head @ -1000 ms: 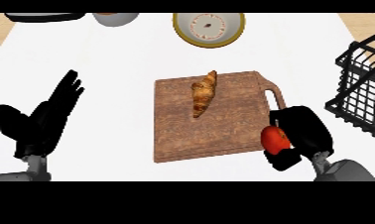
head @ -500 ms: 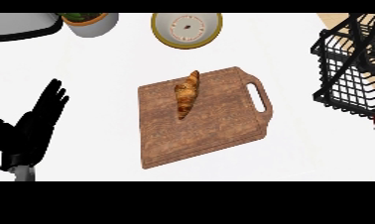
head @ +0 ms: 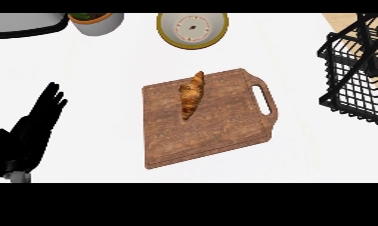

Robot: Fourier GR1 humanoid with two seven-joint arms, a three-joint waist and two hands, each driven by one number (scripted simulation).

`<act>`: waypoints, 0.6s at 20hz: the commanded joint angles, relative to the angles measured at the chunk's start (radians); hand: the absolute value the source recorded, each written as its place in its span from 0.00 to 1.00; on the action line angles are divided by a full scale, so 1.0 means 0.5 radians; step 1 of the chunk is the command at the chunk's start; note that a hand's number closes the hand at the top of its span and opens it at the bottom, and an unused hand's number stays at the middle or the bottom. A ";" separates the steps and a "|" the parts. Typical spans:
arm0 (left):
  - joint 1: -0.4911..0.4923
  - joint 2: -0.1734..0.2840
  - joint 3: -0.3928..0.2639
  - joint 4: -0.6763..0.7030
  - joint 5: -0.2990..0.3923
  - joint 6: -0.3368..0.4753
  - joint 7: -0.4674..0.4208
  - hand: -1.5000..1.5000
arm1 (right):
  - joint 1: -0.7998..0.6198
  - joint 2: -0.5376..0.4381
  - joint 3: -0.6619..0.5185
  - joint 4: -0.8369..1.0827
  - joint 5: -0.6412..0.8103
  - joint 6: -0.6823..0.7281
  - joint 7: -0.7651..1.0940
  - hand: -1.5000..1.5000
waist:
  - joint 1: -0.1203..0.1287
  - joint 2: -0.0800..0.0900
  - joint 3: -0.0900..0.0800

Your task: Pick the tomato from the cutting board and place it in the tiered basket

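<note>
A white counter (head: 103, 95) fills the view, seen from steeply above. At its middle lies a wooden cutting board (head: 221, 130), turned a little so that its handle slot points toward the right. On the board's upper left part rests a croissant (head: 190, 100), lying lengthwise, its upper tip close to the board's far edge. The rest of the board's top is bare wood; the tomato shows nowhere in this view, neither on the board nor on the counter around it.

At the right edge stands the tiered basket (head: 351, 85), a black wire frame cut off by the border; something pale seems to sit behind its upper wires, perhaps a wooden surface, though the view there is too cramped to be sure. It stands well apart from the board.

Along the far side, a round plate (head: 171, 37) with a yellow rim and a small dark mark at its centre sits beyond the board. To its left is a grey pot (head: 96, 24) holding something green, and further left a dark-rimmed grey object (head: 26, 26) runs out of view.

The left hand (head: 33, 130) rests at the lower left edge, fingers straight and pointing up, holding nothing, apart from the board. The right hand is out of sight.
</note>
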 commanded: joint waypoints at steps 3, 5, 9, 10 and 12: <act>-0.078 -0.030 -0.117 -0.064 -0.054 -0.028 0.026 0.50 | 0.161 -0.354 -0.520 0.462 -0.427 0.544 -0.518 1.00 | 0.149 0.040 -0.010; -0.120 -0.040 -0.147 -0.075 -0.057 -0.042 0.075 0.50 | 0.241 -0.396 -0.571 0.573 -0.407 0.653 -0.642 1.00 | 0.216 0.048 -0.012; -0.254 -0.067 -0.138 0.121 -0.083 -0.101 0.011 0.50 | 0.291 -0.456 -0.664 0.538 -0.408 0.824 -0.633 1.00 | 0.247 0.053 -0.016; -0.278 0.042 -0.032 0.064 -0.004 -0.163 0.064 0.50 | 0.134 -0.535 -0.596 0.484 -0.436 0.819 -0.439 1.00 | 0.273 0.055 -0.017; -0.183 -0.078 -0.166 -0.132 -0.098 -0.052 0.188 0.50 | 0.207 -0.399 -0.621 0.290 -0.396 0.779 -0.340 1.00 | 0.273 0.050 -0.016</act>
